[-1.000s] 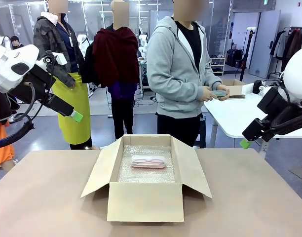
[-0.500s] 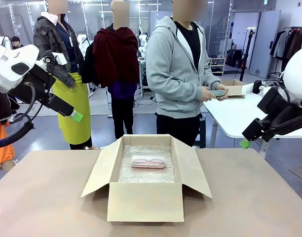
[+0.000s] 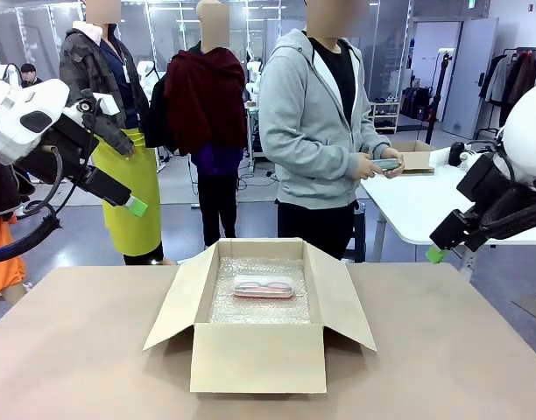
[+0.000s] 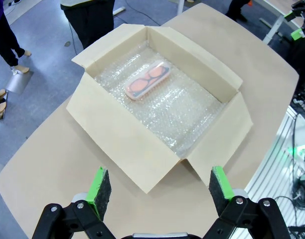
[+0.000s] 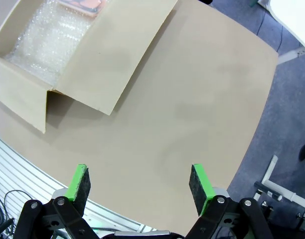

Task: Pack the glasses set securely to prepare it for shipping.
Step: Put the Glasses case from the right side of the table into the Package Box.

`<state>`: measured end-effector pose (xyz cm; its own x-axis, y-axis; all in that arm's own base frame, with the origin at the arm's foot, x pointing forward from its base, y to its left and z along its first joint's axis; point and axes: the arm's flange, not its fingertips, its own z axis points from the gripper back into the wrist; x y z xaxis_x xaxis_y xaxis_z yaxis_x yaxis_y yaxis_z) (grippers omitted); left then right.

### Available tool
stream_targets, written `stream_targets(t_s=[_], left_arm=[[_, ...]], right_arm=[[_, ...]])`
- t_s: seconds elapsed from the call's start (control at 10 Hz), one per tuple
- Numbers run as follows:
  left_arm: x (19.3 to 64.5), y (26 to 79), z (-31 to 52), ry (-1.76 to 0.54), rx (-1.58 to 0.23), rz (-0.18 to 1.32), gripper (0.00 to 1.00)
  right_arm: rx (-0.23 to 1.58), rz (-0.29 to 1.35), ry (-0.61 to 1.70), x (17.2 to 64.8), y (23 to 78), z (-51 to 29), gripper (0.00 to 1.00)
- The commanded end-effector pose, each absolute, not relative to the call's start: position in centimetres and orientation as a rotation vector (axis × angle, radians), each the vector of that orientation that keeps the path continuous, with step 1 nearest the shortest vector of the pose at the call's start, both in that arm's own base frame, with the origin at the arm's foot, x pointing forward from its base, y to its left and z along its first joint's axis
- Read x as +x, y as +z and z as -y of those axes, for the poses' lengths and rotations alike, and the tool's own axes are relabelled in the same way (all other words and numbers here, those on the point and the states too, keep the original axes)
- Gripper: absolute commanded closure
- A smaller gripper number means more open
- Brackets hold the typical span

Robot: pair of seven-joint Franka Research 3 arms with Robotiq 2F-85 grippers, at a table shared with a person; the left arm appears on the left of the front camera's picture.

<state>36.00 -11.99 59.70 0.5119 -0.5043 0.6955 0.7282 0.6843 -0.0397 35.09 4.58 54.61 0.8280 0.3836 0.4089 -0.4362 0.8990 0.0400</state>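
Note:
A pale pink glasses case [image 3: 264,286] lies flat on bubble wrap inside the open cardboard box [image 3: 257,357] at mid-table; the left wrist view shows the case [image 4: 147,79] near the box's far wall. A person in a grey hoodie stands across the table and holds a mint green case [image 3: 389,164] in both hands, beside a white side table. My left gripper [image 3: 135,206] hangs open, high at the left, well above the table. From the left wrist, the left gripper [image 4: 160,184] looks down on the box. My right gripper [image 3: 435,255] is open, high at the right. Under the right gripper [image 5: 140,181] lies bare tabletop.
The box's four flaps [image 5: 127,50] spread outward over the brown tabletop [image 3: 75,350]. A white side table [image 3: 426,206] with a small carton stands at the far right. Two mannequins stand behind at the left. Tabletop to both sides of the box is bare.

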Motion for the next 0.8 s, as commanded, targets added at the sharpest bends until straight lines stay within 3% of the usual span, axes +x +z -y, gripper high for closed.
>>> stream_targets(t_s=[0.0,0.7], left_arm=[[35.94,59.72,11.84,-0.765,-0.364,0.725,0.0],[35.94,59.72,11.84,-0.765,-0.364,0.725,0.0]], right_arm=[[0.123,0.419,0.424,34.81,54.33,-4.66,0.0],[0.123,0.419,0.424,34.81,54.33,-4.66,0.0]])
